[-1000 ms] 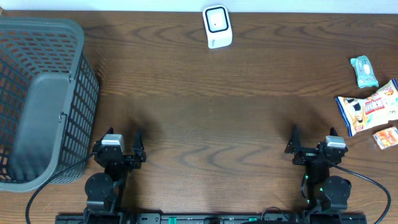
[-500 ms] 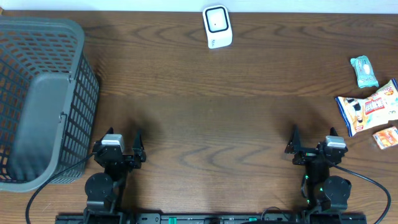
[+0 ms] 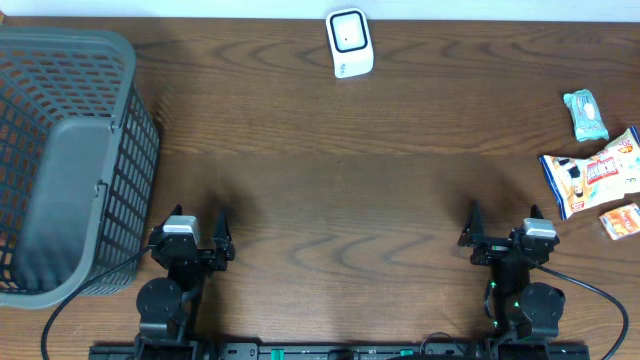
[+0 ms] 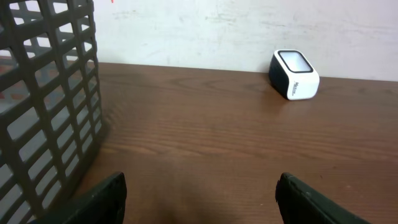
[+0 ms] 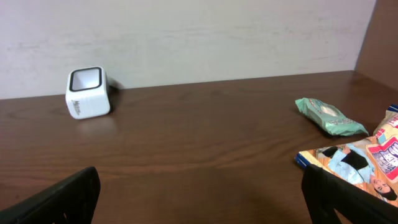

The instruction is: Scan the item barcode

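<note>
1. You are looking at a dark brown wooden table [image 3: 380, 190] with a plain white wall [image 4: 186, 31] behind it.
2. At your far left stands a tall grey plastic basket [image 3: 140, 170] with a grid of holes, by the table's left edge. Its smooth grey floor shows through the open top.
3. The left gripper [image 4: 199, 202] sits near the front edge, just beside the basket. Its fingers are wide apart and hold nothing.
4. The middle is open wood, up to the small white box scanner [image 3: 349, 43] by the far edge.
5. The right gripper [image 5: 202, 199] sits near the front edge. Its fingers are wide apart too and hold nothing.
6. The items lie flat by the right edge, well apart from the scanner: a teal packet [image 3: 585, 114], a blue, white and orange snack bag [image 3: 595, 180], then a small orange packet [image 3: 622, 220].
</note>
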You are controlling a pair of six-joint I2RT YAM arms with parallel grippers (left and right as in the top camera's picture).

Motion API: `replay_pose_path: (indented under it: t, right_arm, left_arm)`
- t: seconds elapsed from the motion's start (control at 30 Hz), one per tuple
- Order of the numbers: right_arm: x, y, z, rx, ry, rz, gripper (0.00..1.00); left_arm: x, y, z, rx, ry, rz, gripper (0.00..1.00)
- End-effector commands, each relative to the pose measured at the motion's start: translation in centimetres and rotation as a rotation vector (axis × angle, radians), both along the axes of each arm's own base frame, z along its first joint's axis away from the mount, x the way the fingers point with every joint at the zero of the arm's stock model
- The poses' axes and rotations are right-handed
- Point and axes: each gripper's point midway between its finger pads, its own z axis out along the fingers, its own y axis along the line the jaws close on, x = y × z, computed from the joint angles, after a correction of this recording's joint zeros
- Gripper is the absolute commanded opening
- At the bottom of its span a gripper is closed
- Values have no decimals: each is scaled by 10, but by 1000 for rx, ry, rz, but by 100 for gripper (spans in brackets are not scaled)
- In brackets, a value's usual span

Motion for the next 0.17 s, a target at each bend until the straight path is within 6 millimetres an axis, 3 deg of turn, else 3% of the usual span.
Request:
replay_pose_path:
  t: [0.0,0.13]
  right_arm:
    - [0,2,0,2,-1,4,99]
    - [0,2,0,2,-1,4,99]
  left_arm:
    - [-1,3,-13,-5,34,16,77]
    - [-1,3,-13,-5,34,16,77]
